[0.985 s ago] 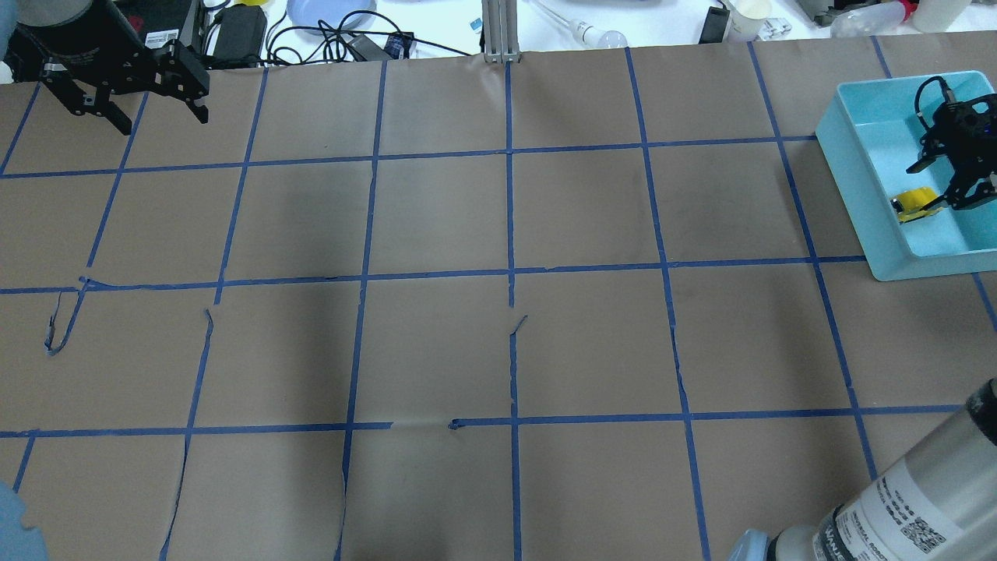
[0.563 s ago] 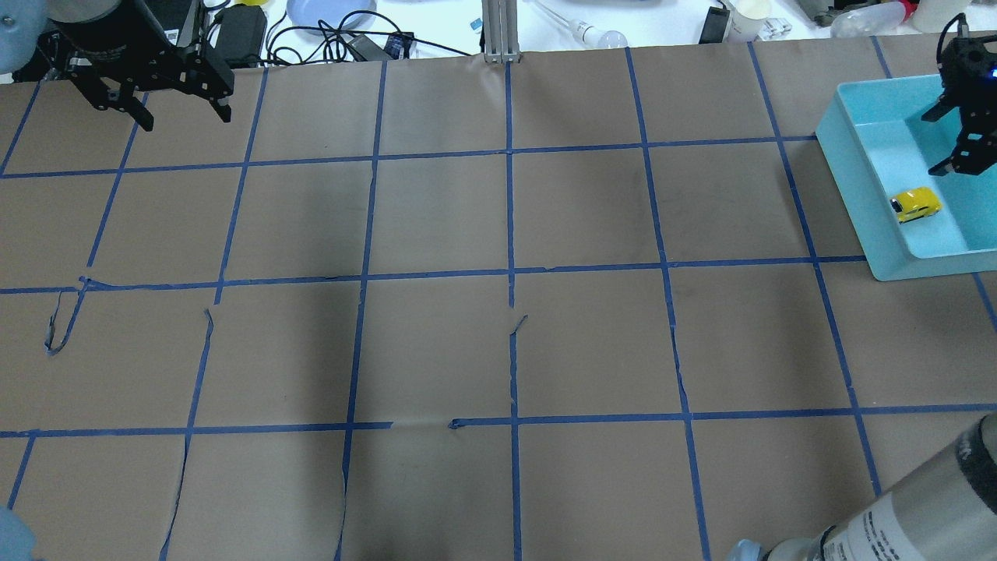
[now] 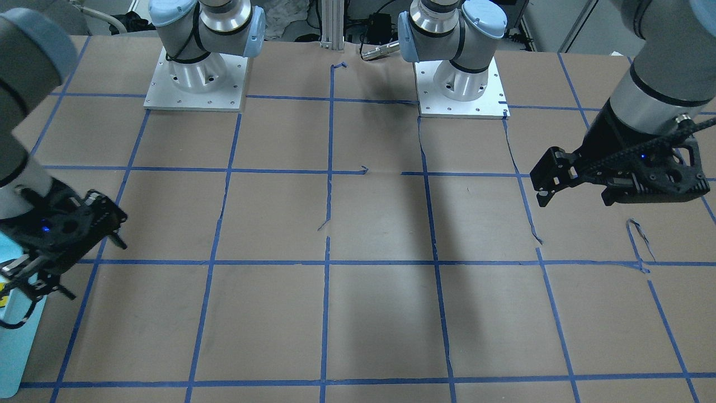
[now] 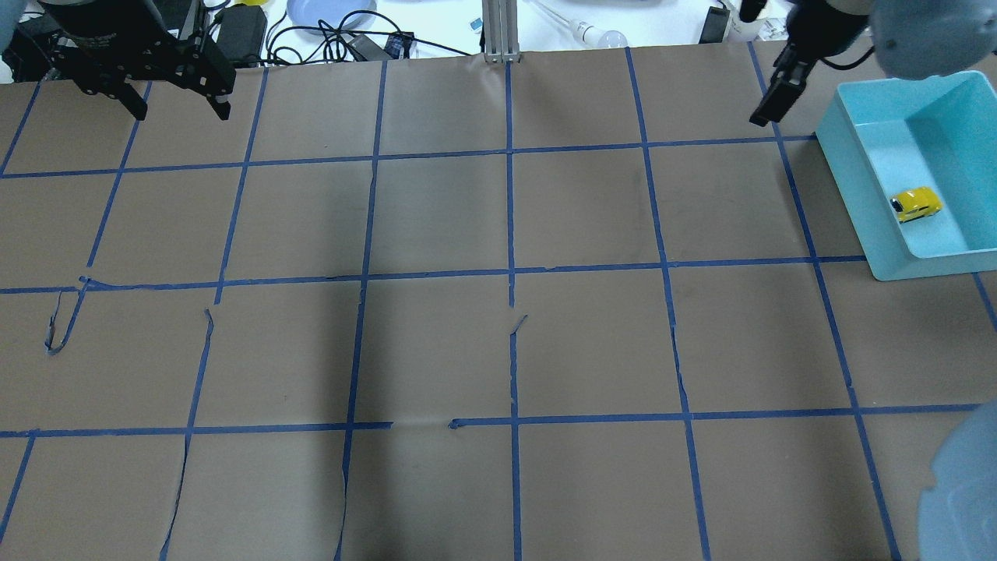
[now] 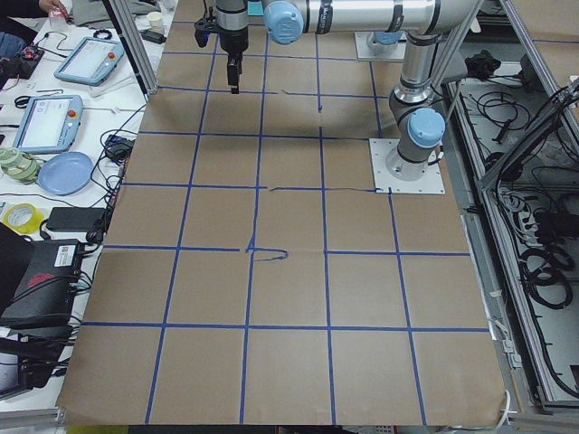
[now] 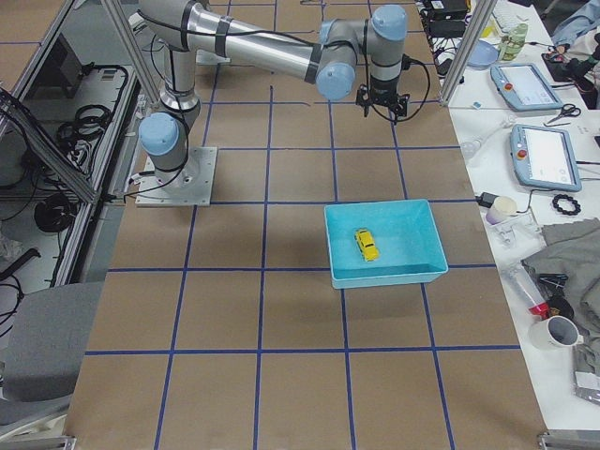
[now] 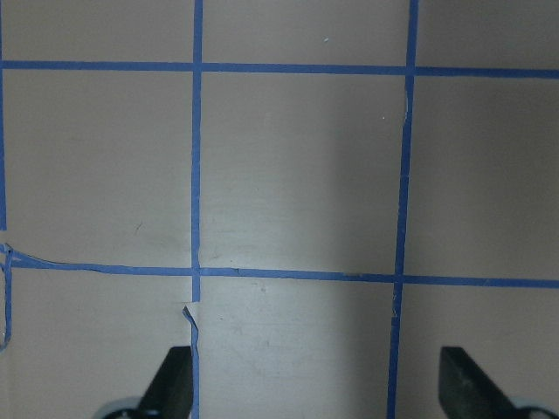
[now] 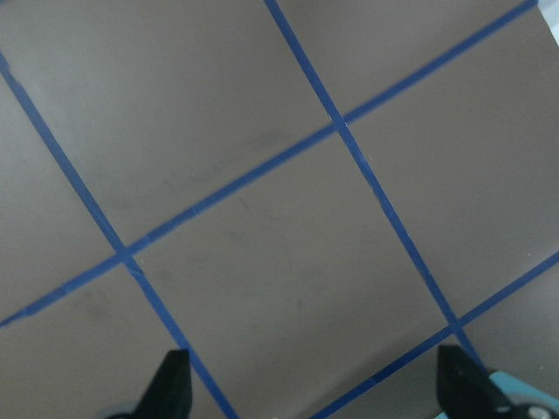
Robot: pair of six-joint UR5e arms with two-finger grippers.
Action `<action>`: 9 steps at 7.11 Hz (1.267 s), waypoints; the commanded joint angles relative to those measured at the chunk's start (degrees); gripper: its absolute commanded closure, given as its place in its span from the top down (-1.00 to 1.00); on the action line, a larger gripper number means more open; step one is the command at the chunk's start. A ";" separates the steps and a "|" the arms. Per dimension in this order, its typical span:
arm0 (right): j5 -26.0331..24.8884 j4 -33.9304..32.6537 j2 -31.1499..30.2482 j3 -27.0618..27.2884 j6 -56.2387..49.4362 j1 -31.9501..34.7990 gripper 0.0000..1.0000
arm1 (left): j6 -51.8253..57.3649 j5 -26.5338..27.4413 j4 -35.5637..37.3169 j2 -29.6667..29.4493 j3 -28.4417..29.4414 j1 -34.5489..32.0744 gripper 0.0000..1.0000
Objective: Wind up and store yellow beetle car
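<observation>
The yellow beetle car (image 4: pixel 916 204) stands inside the teal bin (image 4: pixel 857 156) at the table's right end, near the bin's left wall. It also shows in the exterior right view (image 6: pixel 367 245). My right gripper (image 4: pixel 754 68) is open and empty. It hangs high above the table, left of the bin and well clear of the car; it also shows in other views (image 3: pixel 95 270) (image 6: pixel 384 111) (image 8: pixel 319 388). My left gripper (image 4: pixel 181 109) is open and empty, high over the table's far left part (image 3: pixel 576 193) (image 7: pixel 316 388) (image 5: pixel 233 83).
Brown paper with a blue tape grid covers the table; the tape is torn in places (image 4: pixel 62 319). The arm bases (image 3: pixel 196 84) (image 3: pixel 458 89) stand on the robot's side. A metal post (image 4: pixel 498 31), cables and a blue plate (image 4: pixel 327 12) lie past the far edge.
My right gripper was low in the bin at the car; it has risen and moved left, out of the bin. The car stays in the bin. My left gripper shifted slightly.
</observation>
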 commanded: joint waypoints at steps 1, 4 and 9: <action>-1.68 0.52 -4.56 1.07 23.36 9.13 1.00 | 0.37 -2.97 -0.91 0.46 -0.31 -2.80 1.00; -1.77 12.00 -10.28 0.63 48.61 9.16 1.00 | 0.37 -2.83 -1.26 0.63 -1.11 -5.99 1.00; -2.06 14.68 -12.32 0.19 54.83 5.04 1.00 | 0.54 -2.83 -1.09 0.81 -2.07 -6.08 1.00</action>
